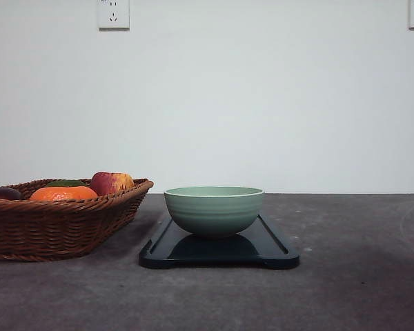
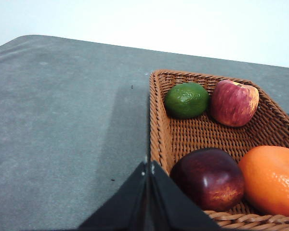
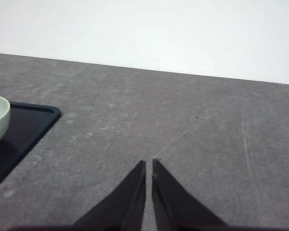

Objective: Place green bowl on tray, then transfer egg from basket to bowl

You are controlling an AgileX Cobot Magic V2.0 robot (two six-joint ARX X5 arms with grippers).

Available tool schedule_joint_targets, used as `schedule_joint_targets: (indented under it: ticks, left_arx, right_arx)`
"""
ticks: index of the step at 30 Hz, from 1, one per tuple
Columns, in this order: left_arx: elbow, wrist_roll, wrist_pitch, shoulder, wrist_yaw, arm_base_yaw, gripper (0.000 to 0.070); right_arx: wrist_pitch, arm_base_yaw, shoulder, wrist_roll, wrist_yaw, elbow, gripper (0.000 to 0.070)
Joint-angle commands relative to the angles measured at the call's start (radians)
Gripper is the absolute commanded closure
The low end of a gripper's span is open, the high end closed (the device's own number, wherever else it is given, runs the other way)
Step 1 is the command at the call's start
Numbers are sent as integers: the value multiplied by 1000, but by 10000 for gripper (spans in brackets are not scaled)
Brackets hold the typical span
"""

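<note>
Green bowl [image 1: 214,210] already seated upright on the tray [image 1: 279,256], roughly at its middle, empty as far as the low front view allowed. First step judged done; egg transfer in hand, not yet begun. Egg itself not made out anywhere: probably hidden behind other fruit or beyond the frame edge. Basket [image 1: 62,227] set just beside the tray on the worktop [image 1: 359,289], toward the robot's left, holding a green citrus [image 2: 186,100], a red-yellow apple [image 2: 234,103], a dark red fruit [image 2: 209,178] and an orange tangerine [image 2: 272,179]. Left gripper [image 2: 148,166] poised over the near rim of the basket, jaws pressed together, nothing between them. Right gripper [image 3: 149,163] hanging over bare worktop, well apart from the tray corner, jaws nearly closed with only a thin slit, carrying nothing. Next move likely calling for finding the egg first, then spreading the left jaws, reaching down among the fruit without nudging it, and closing gently, given a smooth, fragile shell
</note>
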State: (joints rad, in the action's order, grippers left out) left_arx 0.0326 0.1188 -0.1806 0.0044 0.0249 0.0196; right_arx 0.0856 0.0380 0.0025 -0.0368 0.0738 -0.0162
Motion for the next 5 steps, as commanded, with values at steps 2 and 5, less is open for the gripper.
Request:
schedule_joint_targets:
  ticks: [2,5]
  left_arx:
    - [-19,-13,-6,-1,0,3,700]
    - [-19,-13,-6,-1,0,3,700]
  right_arx:
    - [-11,-2,1,11,-3,4,683]
    - [-11,-2,1,11,-3,4,683]
